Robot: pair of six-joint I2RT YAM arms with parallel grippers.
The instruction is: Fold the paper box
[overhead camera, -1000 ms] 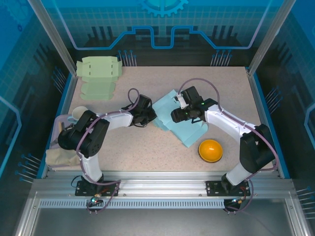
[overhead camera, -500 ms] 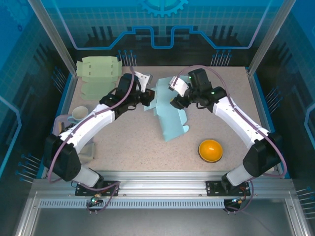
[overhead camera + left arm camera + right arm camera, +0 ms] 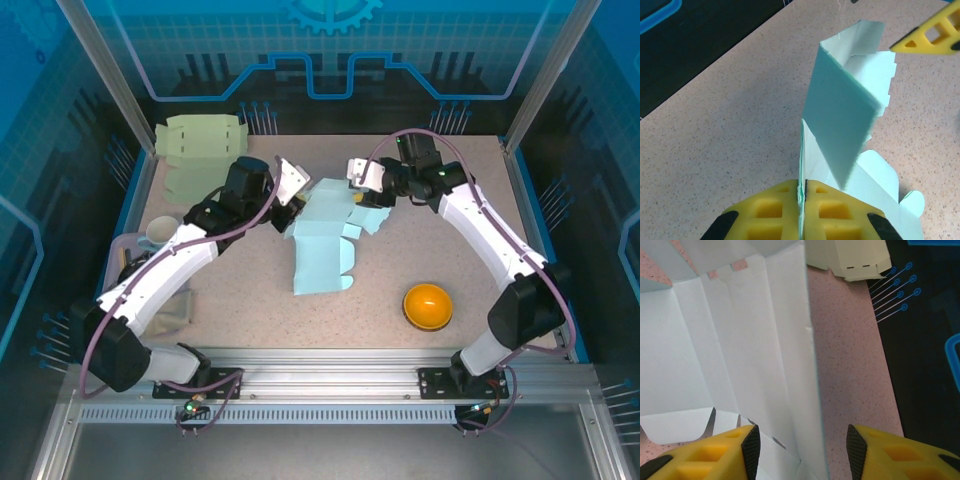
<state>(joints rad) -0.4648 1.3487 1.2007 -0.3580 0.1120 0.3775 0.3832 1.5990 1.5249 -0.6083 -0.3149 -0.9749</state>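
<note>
Top external view showed the pale blue paper box (image 3: 322, 250) half raised at the middle of the worktop (image 3: 440, 240), between both arms. The left gripper (image 3: 803, 195) had its jaws pinched tight on the box's left edge. The right gripper (image 3: 800, 440) stood with jaws apart, straddling an upright wall at the box's far right.

**A:** Bright, even light from overhead. The speckled beige tabletop (image 3: 250, 300) carries only faint, soft shadows under the arms.

**B:** Any glare?

**A:** A small highlight on the glossy orange bowl (image 3: 427, 305). In the right wrist view the pale blue folded paper box (image 3: 740, 340) looks almost white, washed out.

**B:** Focus?

**A:** Overhead is sharp. On the left gripper (image 3: 803, 195), the yellow ribbed pads (image 3: 770, 215) close to the lens look slightly soft.
</note>
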